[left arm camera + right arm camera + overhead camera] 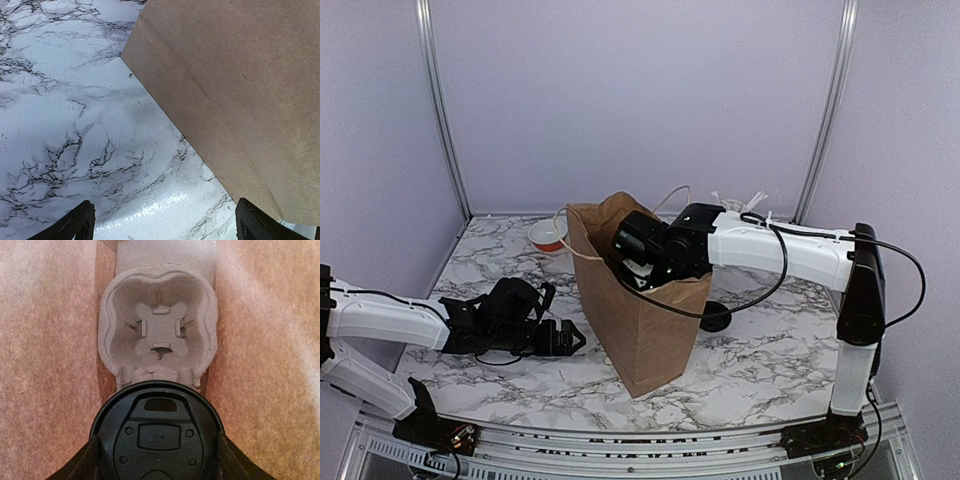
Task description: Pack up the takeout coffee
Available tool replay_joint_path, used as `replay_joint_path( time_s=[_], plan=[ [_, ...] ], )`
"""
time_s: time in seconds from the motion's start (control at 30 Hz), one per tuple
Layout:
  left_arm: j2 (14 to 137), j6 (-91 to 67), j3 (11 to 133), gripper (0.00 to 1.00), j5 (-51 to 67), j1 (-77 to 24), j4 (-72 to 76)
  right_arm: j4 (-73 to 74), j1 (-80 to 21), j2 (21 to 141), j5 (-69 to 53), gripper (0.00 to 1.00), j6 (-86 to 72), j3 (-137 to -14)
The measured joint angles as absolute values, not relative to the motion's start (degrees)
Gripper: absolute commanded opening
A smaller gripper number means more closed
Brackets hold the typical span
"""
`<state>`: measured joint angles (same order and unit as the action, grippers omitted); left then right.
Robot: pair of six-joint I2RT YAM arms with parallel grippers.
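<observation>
Brown paper bag (pixel 640 330) stands mid-table with its mouth up, so you get a straight drop from above. Your right gripper (pixel 157 467) is down inside it, clamped on the takeout coffee (pixel 157 432) at lid level. The lid faces the wrist camera, so the cup rides upright. Pulp carrier (pixel 157 325) sits on the bag floor with one empty well just past the lid, likely the target. Left gripper (pixel 568 338) sits low over the marble table (pixel 75 125) beside the bag, jaws spread wide and holding nothing, probably parked to steady the bag. Hidden: the cup body under the lid, and the gap between cup base and carrier. Can't tell if it's seated.
</observation>
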<state>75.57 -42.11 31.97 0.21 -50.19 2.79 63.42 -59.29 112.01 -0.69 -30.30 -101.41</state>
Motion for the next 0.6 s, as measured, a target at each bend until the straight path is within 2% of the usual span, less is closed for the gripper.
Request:
replay_joint_path(
  time_s=[0.6],
  plan=[
    [75.57,-41.74,31.97,0.99,0.21,-50.17,2.72,64.03,-59.51,112.01,-0.3,0.64,-30.5,-101.54]
  ],
)
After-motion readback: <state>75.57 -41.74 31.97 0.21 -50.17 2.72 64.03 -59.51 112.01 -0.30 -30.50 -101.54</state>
